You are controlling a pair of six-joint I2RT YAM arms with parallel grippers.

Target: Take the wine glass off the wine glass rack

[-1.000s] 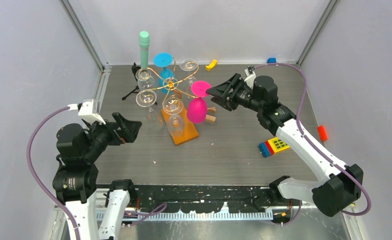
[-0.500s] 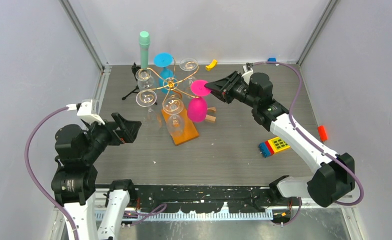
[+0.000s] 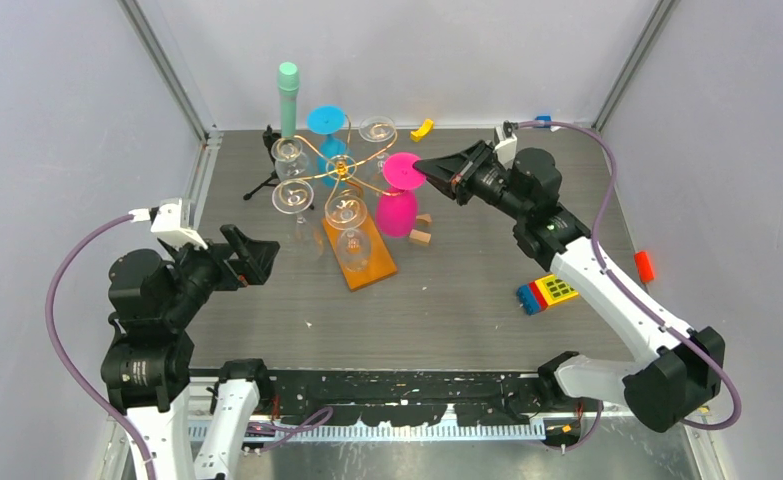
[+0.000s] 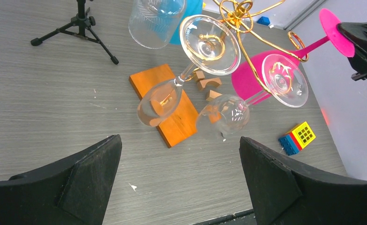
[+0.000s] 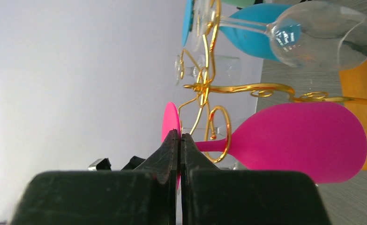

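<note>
The gold wire wine glass rack [image 3: 339, 172] stands on an orange wooden base [image 3: 365, 262] at mid-table. A pink wine glass [image 3: 397, 212] hangs bowl down from the rack's right arm, its stem still through the gold loop [image 5: 219, 133]. My right gripper [image 3: 422, 170] is shut on the thin pink foot [image 5: 169, 123] of that glass, seen edge-on between the pads. Several clear glasses [image 4: 210, 44] and a blue glass [image 3: 329, 140] also hang on the rack. My left gripper [image 3: 255, 256] stands wide open at the left, nothing between its fingers [image 4: 78, 180].
A small black tripod [image 3: 267, 165] and a tall green-topped tube [image 3: 287, 95] stand behind the rack. Small wooden blocks [image 3: 422, 232] lie by the base. A coloured brick stack [image 3: 545, 293], a red piece [image 3: 645, 265], a yellow piece [image 3: 423, 128] and a blue piece [image 3: 542, 121] lie to the right.
My right gripper rose a little at the pink glass's foot and closed on it. The pink glass has since shifted a little to the right and up. The left arm barely moved.
</note>
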